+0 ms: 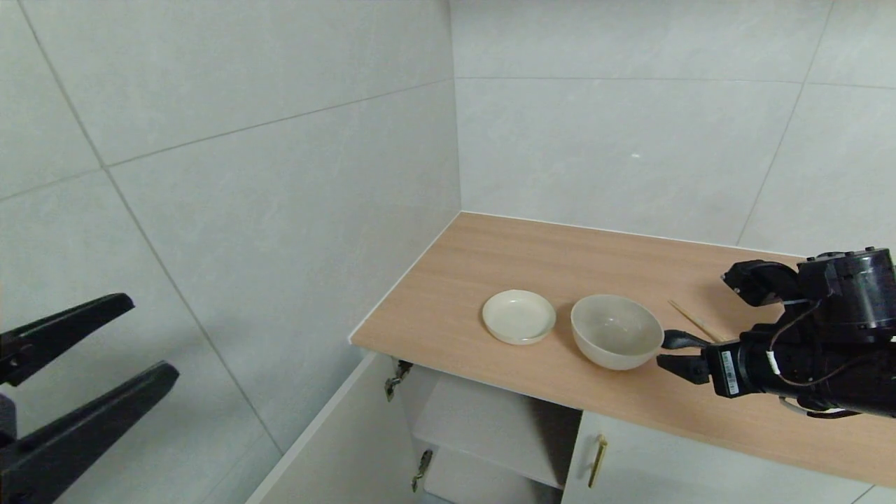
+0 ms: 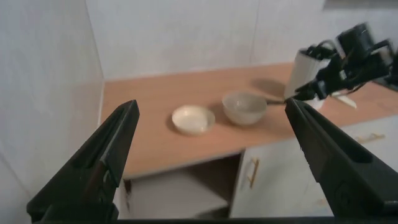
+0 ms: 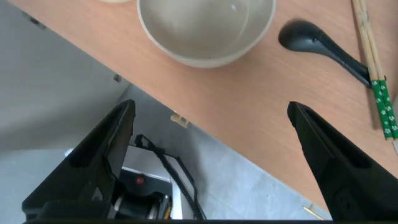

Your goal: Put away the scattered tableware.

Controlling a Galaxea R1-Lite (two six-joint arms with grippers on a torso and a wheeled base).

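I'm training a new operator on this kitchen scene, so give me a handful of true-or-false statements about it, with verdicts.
1. The bowl is empty. True.
2. The small plate sits inside the bowl. False: it lies beside the bowl on the counter.
3. The right gripper is shut on the black spoon. False: its fingers are open, and the spoon lies on the counter next to the chopsticks.
4. A cabinet door below the counter stands open. True.
5. The left gripper holds the small plate. False: it is open and empty, off to the side of the counter.
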